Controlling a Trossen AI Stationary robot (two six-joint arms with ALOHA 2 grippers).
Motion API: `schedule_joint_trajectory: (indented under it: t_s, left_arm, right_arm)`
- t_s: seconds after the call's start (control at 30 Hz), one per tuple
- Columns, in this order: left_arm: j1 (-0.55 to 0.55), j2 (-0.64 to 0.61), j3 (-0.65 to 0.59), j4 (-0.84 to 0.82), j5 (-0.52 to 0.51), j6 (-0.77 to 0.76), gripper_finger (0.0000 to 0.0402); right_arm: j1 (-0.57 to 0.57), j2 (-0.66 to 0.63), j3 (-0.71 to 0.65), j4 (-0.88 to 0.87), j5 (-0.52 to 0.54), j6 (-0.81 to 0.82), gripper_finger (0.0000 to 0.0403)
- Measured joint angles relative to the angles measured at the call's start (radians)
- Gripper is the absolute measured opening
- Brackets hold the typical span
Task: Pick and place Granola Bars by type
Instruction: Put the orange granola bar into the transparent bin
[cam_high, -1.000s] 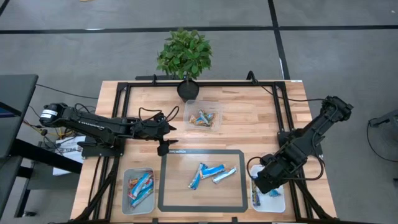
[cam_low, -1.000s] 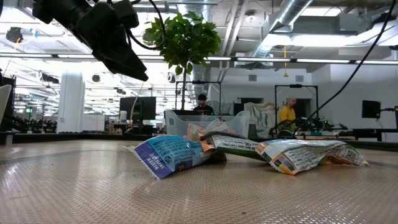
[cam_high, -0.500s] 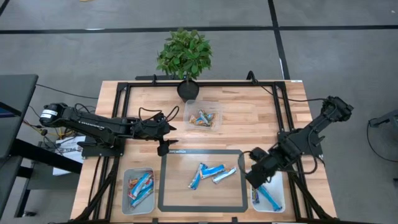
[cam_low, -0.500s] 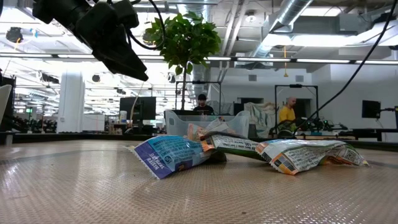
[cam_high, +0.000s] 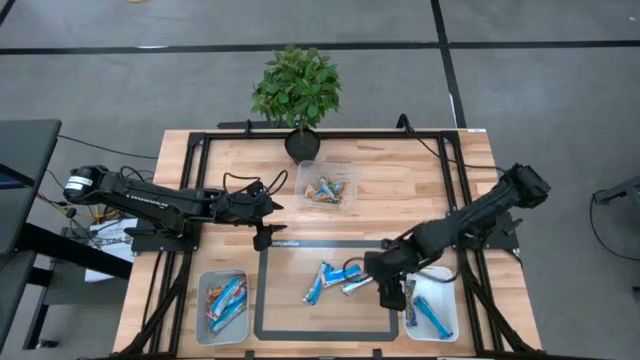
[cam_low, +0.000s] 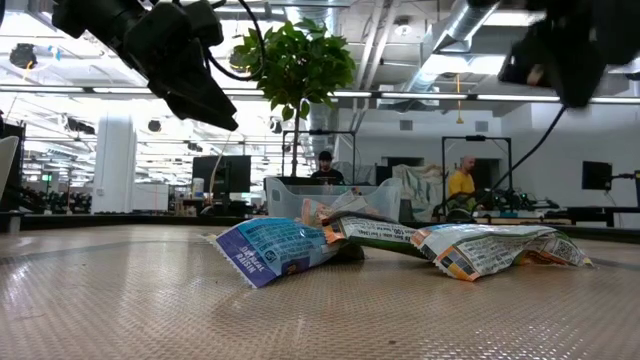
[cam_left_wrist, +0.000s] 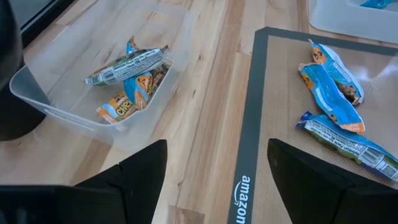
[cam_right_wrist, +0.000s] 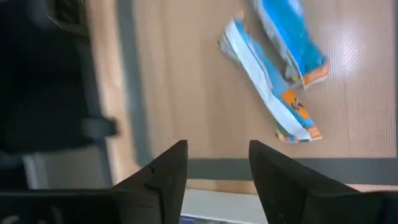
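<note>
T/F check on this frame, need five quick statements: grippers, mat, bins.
1. The right gripper holds a bar. False: its fingers are open and empty, at the mat's right edge.
2. Wrapped bars lie on the mat. True.
3. The left gripper is inside the far bin. False: it hovers open beside the far bin, near the mat's far left corner.
4. The right bin holds a blue bar. True.
5. The left bin is empty. False: it holds several bars.
</note>
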Motion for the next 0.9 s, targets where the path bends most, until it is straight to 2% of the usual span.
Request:
schedule_joint_trajectory:
  t_s: [0.33,0.47,0.67,0.73,0.83,0.9]
  left_arm:
    - [-0.002,0.0,0.0,-0.006,0.0,0.002,0.027]
    - [-0.059,-0.002,0.0,0.014,-0.001,0.078,0.027]
    - [-0.152,-0.047,-0.017,-0.02,-0.042,0.055,0.027]
    - [-0.184,-0.067,-0.042,-0.013,-0.081,0.051,0.027]
    - [-0.23,-0.123,-0.11,0.022,-0.207,0.004,0.027]
    - [-0.252,-0.176,-0.163,0.07,-0.229,-0.01,0.027]
  right_arm:
    - [-0.006,0.196,-0.001,0.016,0.062,-0.209,0.0164]
    - [-0.018,0.235,-0.001,0.011,0.102,-0.238,0.016]
    - [-0.033,0.249,-0.001,0.015,0.116,-0.26,0.0157]
    - [-0.033,0.249,-0.001,0.015,0.135,-0.266,0.0157]
    - [-0.034,0.248,-0.001,0.018,0.155,-0.274,0.0158]
    - [-0.037,0.248,-0.001,0.022,0.156,-0.276,0.0157]
